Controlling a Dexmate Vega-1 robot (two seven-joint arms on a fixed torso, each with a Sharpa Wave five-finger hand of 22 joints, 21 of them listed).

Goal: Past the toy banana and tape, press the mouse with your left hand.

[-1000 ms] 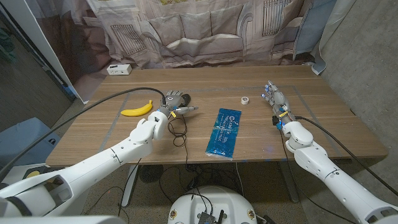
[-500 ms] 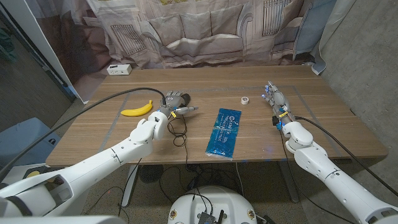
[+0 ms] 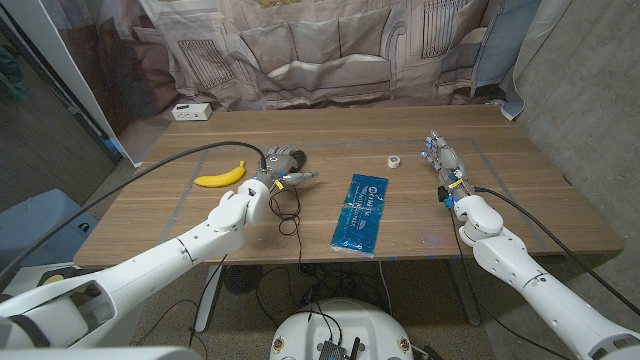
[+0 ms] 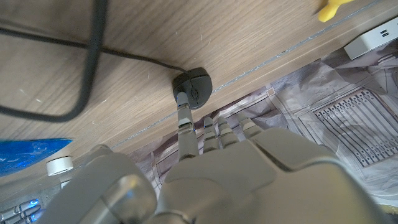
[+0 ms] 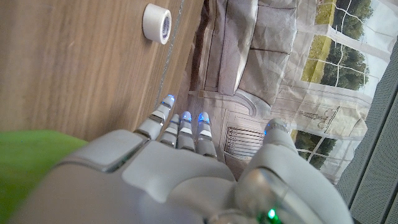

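The black mouse (image 3: 298, 156) (image 4: 193, 88) lies left of the table's middle, its thin cable looping back toward the front edge. My left hand (image 3: 281, 166) (image 4: 211, 162) is right in front of it, holding nothing, with one fingertip (image 4: 183, 99) reaching out and touching the mouse's near edge. The yellow toy banana (image 3: 221, 176) (image 4: 336, 6) lies just left of that hand. A small white tape roll (image 3: 394, 160) (image 4: 60, 165) (image 5: 157, 23) sits right of centre. My right hand (image 3: 444, 165) (image 5: 180, 168) stands on its edge at the right, fingers stretched out, holding nothing.
A blue packet (image 3: 360, 213) (image 4: 28, 154) lies at the front middle of the wooden table (image 3: 500, 200). A white box (image 3: 192, 111) (image 4: 379, 38) sits at the far left corner. A thick black cable (image 3: 170, 158) crosses the left side. A printed curtain hangs behind.
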